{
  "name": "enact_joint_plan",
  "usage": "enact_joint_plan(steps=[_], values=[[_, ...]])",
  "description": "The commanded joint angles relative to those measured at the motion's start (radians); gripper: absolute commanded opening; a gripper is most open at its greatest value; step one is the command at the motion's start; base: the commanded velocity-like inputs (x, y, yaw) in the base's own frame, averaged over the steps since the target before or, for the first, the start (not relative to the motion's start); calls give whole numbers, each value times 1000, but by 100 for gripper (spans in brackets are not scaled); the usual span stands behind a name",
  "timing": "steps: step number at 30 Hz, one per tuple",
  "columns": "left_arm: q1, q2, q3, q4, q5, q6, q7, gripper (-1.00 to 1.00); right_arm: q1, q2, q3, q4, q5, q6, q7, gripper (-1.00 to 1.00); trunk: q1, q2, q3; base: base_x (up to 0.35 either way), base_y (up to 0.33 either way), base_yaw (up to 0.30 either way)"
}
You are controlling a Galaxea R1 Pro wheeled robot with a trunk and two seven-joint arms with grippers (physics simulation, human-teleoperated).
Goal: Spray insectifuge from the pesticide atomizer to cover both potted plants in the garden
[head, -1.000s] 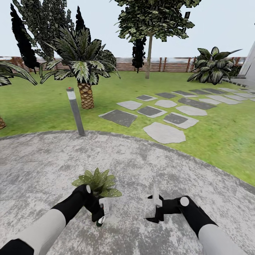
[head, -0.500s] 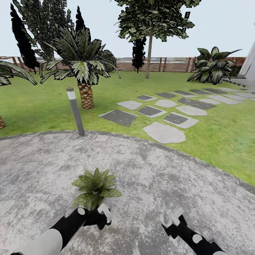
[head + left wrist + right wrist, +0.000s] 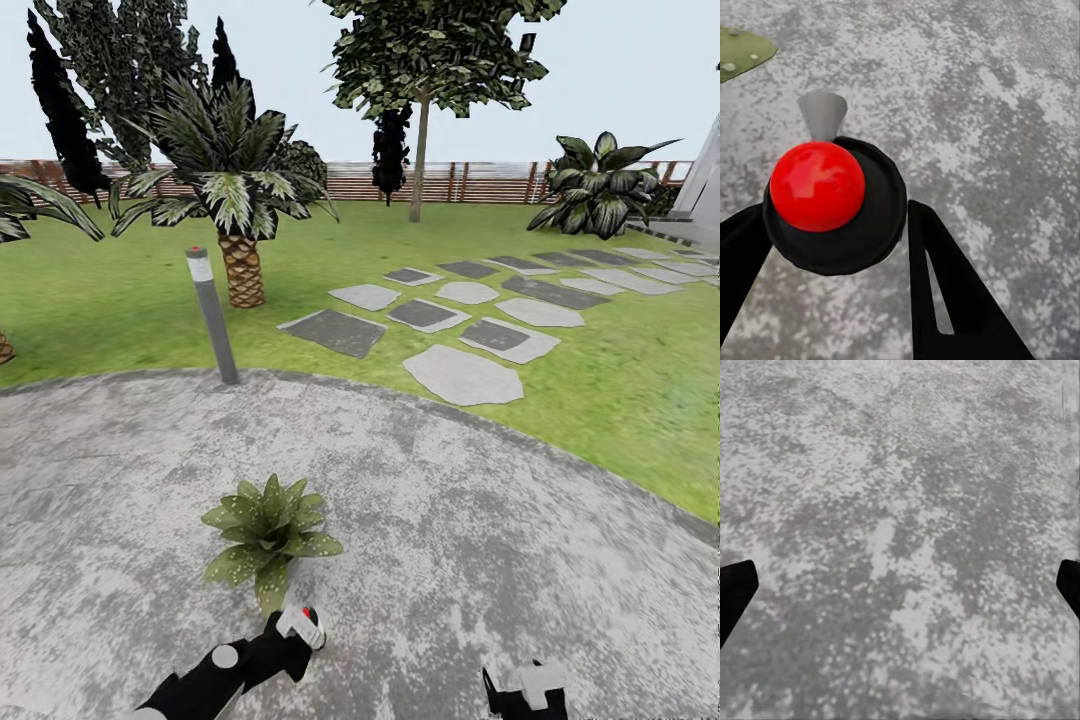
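- Far left on the lawn stands a palm; a grey bollard rises at the patio's edge just left of it.
- The left gripper sits low over the grey stone patio, clamped on the atomizer, whose whitish head with a red spot pokes up past the black fingers.
- Seen from the left wrist, the atomizer shows as a round black top with a red knob and a grey nozzle, held between the two dark fingers.
- One potted plant stands on the patio just beyond that gripper, near it but not touching; its pot is hidden under the leaves.
- I cannot make out any spray specks on the leaves.
- The right gripper is at the bottom edge, well apart from the plant.
- From the right wrist, its fingertips sit at the picture's two sides, spread wide with nothing between them but paving.
- Stepping stones cross the grass to the right, toward a leafy bush by the fence.
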Motion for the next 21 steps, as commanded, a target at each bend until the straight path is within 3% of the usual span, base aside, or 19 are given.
enact_joint_plan(steps=[1,21], values=[[0,1,-2,0,2,-4,-1,-100,-1,-2,-4,1,6,-3,-1,100,0,0,-1,0,0,-205],[0,2,-3,0,-6,-3,-3,-100,-1,-2,-3,2,4,-3,-1,100,0,0,-1,0,0,-294]])
